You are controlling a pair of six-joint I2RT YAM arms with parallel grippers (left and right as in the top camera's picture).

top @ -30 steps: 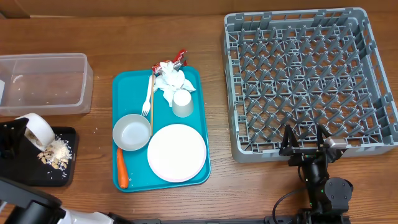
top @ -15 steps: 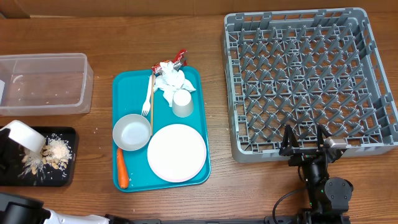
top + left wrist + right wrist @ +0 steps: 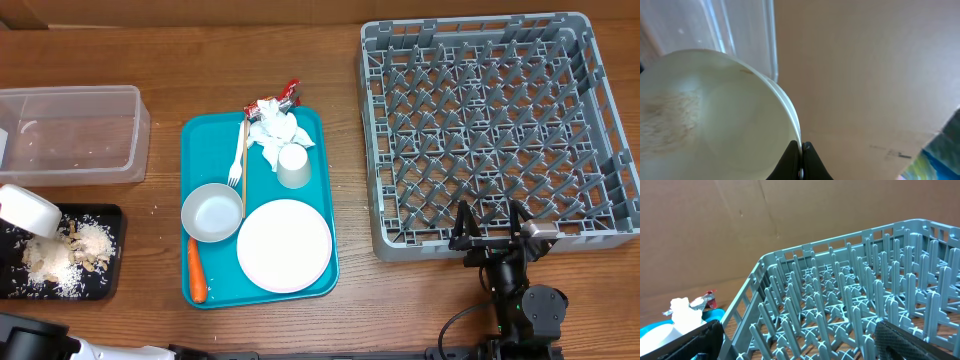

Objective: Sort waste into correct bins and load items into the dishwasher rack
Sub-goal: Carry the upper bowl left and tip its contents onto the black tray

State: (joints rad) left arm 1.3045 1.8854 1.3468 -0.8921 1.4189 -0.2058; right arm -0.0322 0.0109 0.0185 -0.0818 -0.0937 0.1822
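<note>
My left gripper (image 3: 801, 148) is shut on the rim of a white bowl (image 3: 715, 110), which hangs tilted at the far left (image 3: 28, 210) above the black tray (image 3: 105, 285). Pale food scraps (image 3: 55, 255) lie heaped in that tray. On the teal tray (image 3: 190, 135) sit the plate (image 3: 284, 245), a second bowl (image 3: 212, 212), the cup (image 3: 293, 165), the fork (image 3: 237, 155), the napkin (image 3: 275, 125) and the carrot piece (image 3: 197, 270). The foil wrapper (image 3: 290, 93) lies at its top edge. My right gripper (image 3: 490, 235) stands open at the near edge of the grey rack (image 3: 495, 130), holding nothing.
The clear tub (image 3: 70, 135) stands behind the black tray, with a few crumbs inside. A few grains lie on the wood near the black tray. In the right wrist view the rack's pegs (image 3: 850, 295) fill the space ahead, with the napkin (image 3: 687, 311) at the far left.
The held bowl has moved left and back over the black tray. The heap of scraps beneath it has grown and spread leftward. The right arm has not moved.
</note>
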